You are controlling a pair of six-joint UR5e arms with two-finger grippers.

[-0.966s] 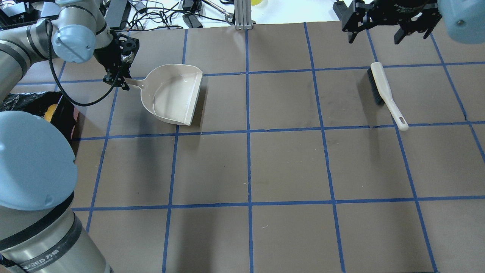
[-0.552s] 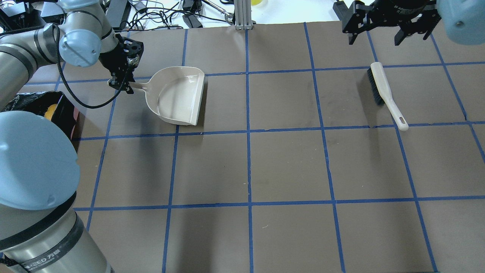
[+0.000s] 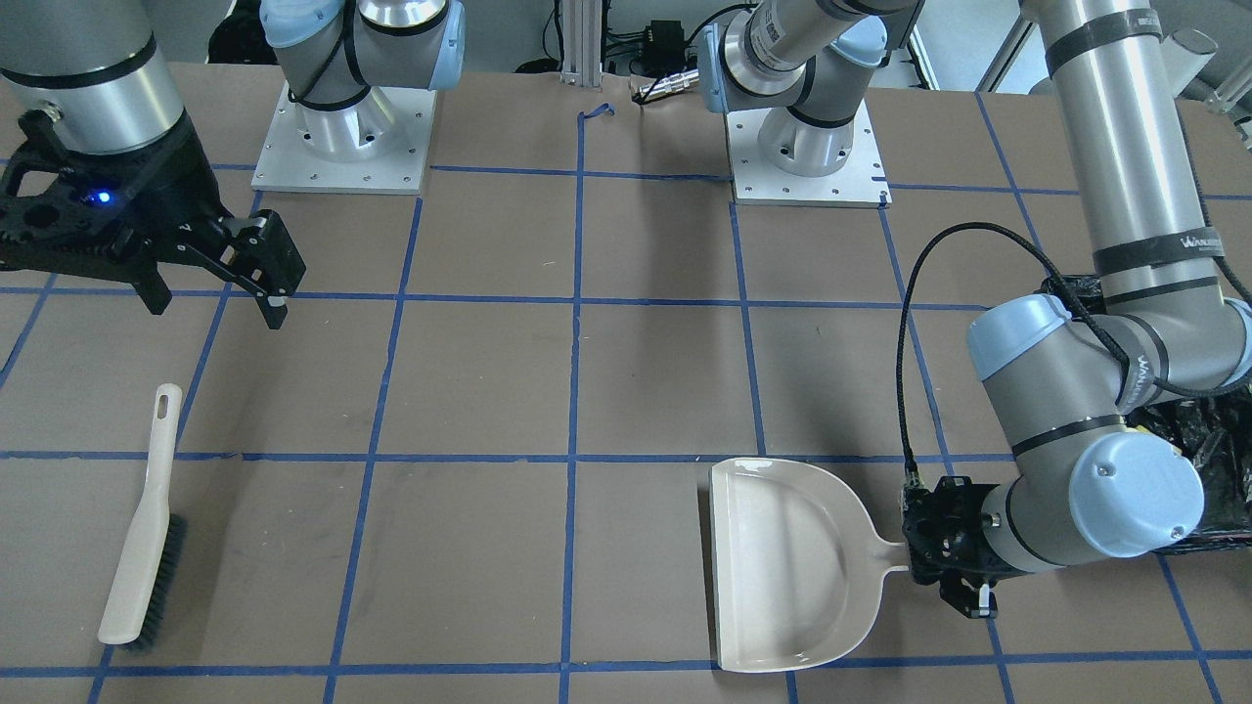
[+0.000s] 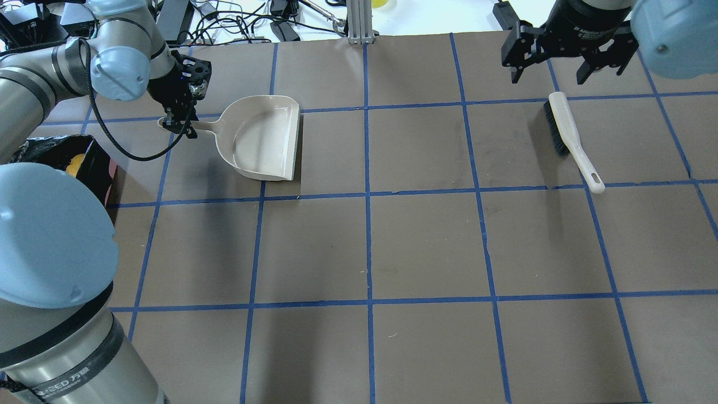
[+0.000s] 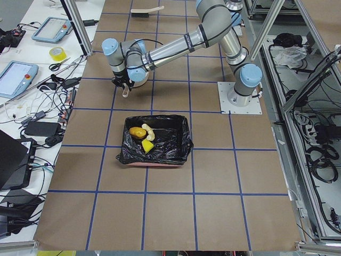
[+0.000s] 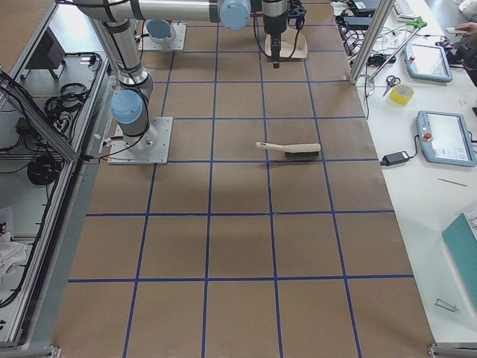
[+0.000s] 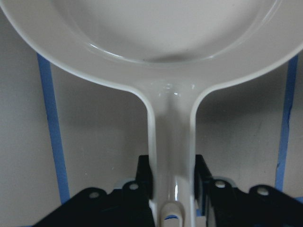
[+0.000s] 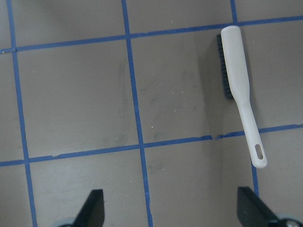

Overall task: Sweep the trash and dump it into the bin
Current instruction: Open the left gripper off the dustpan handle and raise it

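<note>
Left tool (image 7: 171, 185) is clamped on the handle of the dustpan (image 4: 263, 140), one finger on either side of it, as the left wrist view shows plainly. The pan holds nothing.

Trash (image 5: 143, 138) lies inside the bin (image 5: 178, 140): a brown lump, pale peel pieces and a yellow wedge, all on the black liner. I see no debris on the counter (image 4: 426, 241). I judge the sweep and the dump to be done, with only the putting-down of the pan left.

The pan sits low, well apart from the bin, mouth towards the middle of the counter. I cannot tell whether it is fully down.

Right tool (image 4: 552, 76) is spread wide and empty, hovering high near the handle end of the brush (image 4: 569, 137), which lies flat on the counter.

Risks noted:
- If I let go before the pan is seated, it may drop and skid.
- In the front-facing view the left arm's elbow sits close above the bin, so a careless retreat could catch the liner and spill the contents.
- A straight descent of the right tool could strike the brush.
</note>
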